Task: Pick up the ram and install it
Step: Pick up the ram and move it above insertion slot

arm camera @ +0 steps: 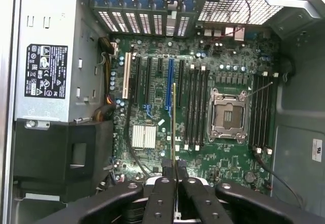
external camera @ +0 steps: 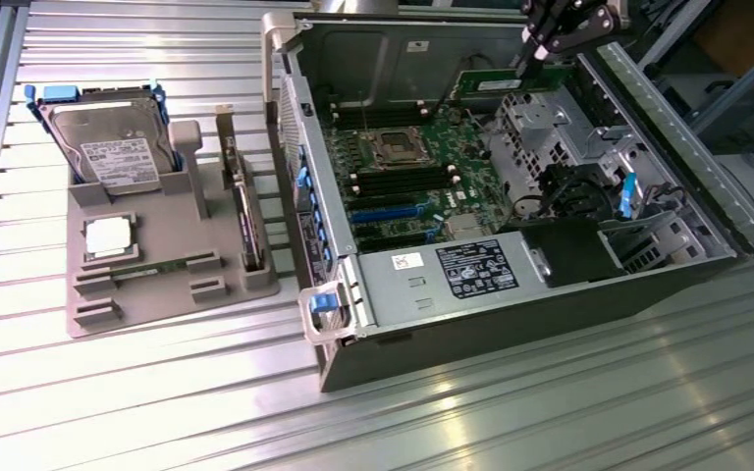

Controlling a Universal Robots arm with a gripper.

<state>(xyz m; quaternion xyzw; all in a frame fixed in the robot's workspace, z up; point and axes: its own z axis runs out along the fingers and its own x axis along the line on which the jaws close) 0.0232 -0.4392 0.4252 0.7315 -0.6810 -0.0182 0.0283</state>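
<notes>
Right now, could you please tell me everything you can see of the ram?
The ram is a long, slim, green circuit-board stick. The black end effector is shut on it and grips its two flat sides, so it hangs on edge above the open computer case. It looks clear of the motherboard. In the wrist view it appears edge-on as a thin line parallel to the slots. Nothing else seems to touch it.

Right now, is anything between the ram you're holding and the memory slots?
Nothing visible. The gripper holds the ram edge-on over the open case, and the dark memory slots beside the processor socket lie bare, with no cable or card across them.
</notes>
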